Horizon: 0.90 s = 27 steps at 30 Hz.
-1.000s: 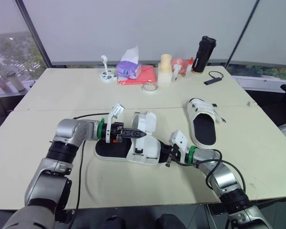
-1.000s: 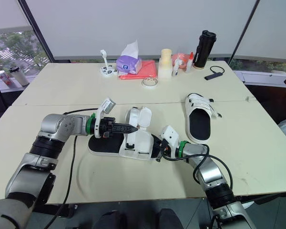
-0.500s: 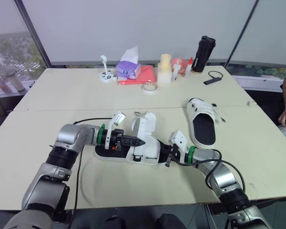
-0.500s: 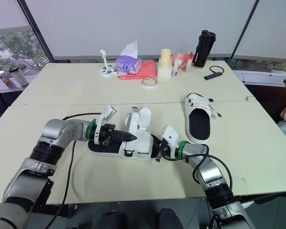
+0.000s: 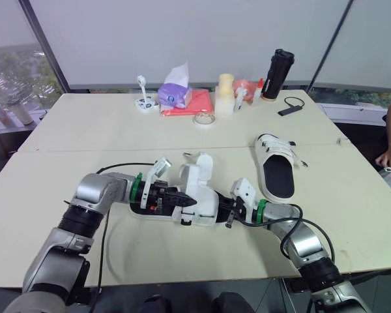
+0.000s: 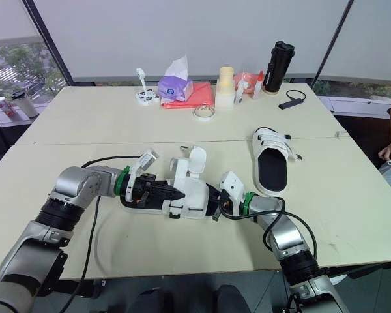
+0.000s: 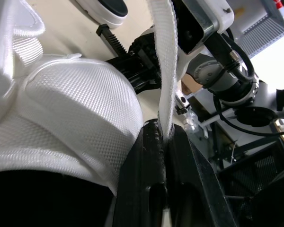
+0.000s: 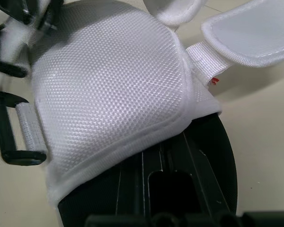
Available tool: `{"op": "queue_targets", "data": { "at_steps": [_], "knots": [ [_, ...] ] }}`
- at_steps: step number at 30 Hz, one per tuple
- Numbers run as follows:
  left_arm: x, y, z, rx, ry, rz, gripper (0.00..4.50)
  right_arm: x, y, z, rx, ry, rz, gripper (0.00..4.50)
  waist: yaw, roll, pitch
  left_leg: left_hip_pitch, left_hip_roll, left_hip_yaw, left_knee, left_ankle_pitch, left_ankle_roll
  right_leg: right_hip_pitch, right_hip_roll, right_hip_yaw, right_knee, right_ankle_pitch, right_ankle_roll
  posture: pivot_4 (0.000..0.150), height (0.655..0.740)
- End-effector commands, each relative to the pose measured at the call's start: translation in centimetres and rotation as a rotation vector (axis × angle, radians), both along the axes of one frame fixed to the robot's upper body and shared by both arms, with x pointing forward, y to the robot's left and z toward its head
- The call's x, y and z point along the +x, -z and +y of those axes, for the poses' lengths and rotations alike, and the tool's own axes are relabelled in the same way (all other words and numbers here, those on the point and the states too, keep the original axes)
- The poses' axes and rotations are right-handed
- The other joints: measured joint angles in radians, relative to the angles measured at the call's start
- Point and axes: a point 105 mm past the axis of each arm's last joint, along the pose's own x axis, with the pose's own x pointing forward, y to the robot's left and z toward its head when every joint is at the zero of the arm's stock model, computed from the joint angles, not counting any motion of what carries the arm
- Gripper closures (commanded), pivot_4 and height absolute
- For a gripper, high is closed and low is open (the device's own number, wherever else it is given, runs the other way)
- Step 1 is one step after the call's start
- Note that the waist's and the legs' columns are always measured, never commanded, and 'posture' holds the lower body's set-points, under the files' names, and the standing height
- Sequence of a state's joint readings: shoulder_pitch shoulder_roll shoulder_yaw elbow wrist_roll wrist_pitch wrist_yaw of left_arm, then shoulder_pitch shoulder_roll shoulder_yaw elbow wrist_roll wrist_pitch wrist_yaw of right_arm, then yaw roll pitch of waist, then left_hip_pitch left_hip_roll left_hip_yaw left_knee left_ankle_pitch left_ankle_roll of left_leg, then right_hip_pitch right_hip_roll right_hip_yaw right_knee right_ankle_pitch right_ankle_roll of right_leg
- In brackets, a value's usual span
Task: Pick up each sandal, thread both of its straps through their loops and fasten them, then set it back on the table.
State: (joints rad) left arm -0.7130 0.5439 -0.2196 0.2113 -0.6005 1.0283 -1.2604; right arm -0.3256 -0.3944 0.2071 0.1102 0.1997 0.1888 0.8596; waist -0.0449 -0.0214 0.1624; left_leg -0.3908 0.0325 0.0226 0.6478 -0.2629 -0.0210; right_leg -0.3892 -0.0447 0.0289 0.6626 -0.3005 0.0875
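- Our left gripper (image 5: 184, 201) pinches a white strap (image 7: 164, 71) of the near sandal (image 5: 202, 195)
- Our right gripper (image 5: 231, 216) meets its 3 o'clock end; we cannot tell its grip

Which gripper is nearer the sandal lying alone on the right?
Right. The right gripper sits at the near sandal's end facing the lone sandal; the left gripper pinches a strap farther left.

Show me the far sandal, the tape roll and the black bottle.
far sandal (image 5: 279, 176), left eye view, black insole.
tape roll (image 5: 205, 122), left eye view, near rim.
black bottle (image 5: 278, 73), left eye view, its body.
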Motion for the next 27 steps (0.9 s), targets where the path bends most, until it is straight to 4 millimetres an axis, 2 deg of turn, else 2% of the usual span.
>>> {"op": "queue_targets", "data": {
  "at_steps": [1, 3, 6, 10, 13, 15, 20, 27],
  "knots": [
    [0.3, -1.1, 0.4, -0.028, -0.026, -0.053, 2.61, -0.7, 3.6, -0.4, -0.069, 0.025, 0.121, 4.50, 0.000, 0.000, 0.000, 0.000, 0.000, 0.000, 0.000, 0.000, 0.000, 0.000, 0.000, 0.000, 0.000, 0.000, 0.000, 0.150, 0.7400],
    [0.4, -1.8, 0.9, -0.069, -0.060, -0.032, 1.62, -0.8, 3.6, -0.3, -0.068, 0.023, 0.122, 4.50, 0.000, 0.000, 0.000, 0.000, 0.000, 0.000, 0.000, 0.000, 0.000, 0.000, 0.000, 0.000, 0.000, 0.000, 0.000, 0.150, 0.7400],
    [0.1, -3.7, 2.9, -0.134, -0.118, -0.030, 0.17, -1.0, 3.8, -0.3, -0.070, 0.021, 0.125, 4.50, -0.002, 0.000, 0.000, 0.000, 0.000, 0.000, 0.000, 0.000, 0.000, 0.000, -0.001, 0.000, 0.000, 0.000, 0.000, 0.150, 0.7400],
    [-2.8, -3.7, 4.3, -0.108, -0.082, -0.026, 0.17, -1.0, 4.0, -0.4, -0.072, 0.018, 0.128, 4.50, -0.004, 0.000, 0.000, 0.000, 0.001, 0.000, -0.002, 0.000, 0.000, -0.001, -0.001, 0.000, 0.000, -0.001, -0.001, 0.150, 0.7400],
    [-5.6, -2.3, 5.1, -0.037, -0.056, -0.016, 0.17, -1.0, 4.1, -0.3, -0.072, 0.010, 0.129, 4.50, -0.002, -0.001, 0.000, 0.001, 0.001, -0.001, -0.003, 0.000, 0.000, 0.000, -0.003, 0.001, 0.000, -0.001, -0.003, 0.150, 0.7400],
    [-6.6, -1.6, 5.4, -0.017, -0.053, -0.003, 0.17, -0.9, 4.1, -0.2, -0.073, 0.005, 0.130, 4.50, -0.002, -0.002, 0.000, 0.001, 0.001, -0.001, -0.003, 0.000, 0.000, 0.000, -0.004, 0.001, 0.000, -0.002, -0.005, 0.150, 0.7400],
    [-7.7, 0.1, 5.2, 0.003, -0.068, 0.016, 0.17, -0.9, 4.2, -0.1, -0.076, -0.006, 0.131, 4.50, -0.001, -0.002, -0.001, 0.002, 0.001, -0.001, -0.003, 0.000, -0.001, 0.000, -0.008, 0.000, 0.000, -0.005, -0.012, 0.150, 0.7400],
    [-6.8, 2.6, 3.7, 0.030, -0.115, -0.039, 0.17, -0.6, 4.0, -0.2, -0.081, -0.009, 0.128, 4.50, -0.002, -0.002, -0.002, 0.002, 0.001, 0.000, -0.006, 0.000, -0.001, -0.002, -0.013, -0.004, 0.000, -0.005, -0.014, 0.150, 0.7400]
  ]
}}
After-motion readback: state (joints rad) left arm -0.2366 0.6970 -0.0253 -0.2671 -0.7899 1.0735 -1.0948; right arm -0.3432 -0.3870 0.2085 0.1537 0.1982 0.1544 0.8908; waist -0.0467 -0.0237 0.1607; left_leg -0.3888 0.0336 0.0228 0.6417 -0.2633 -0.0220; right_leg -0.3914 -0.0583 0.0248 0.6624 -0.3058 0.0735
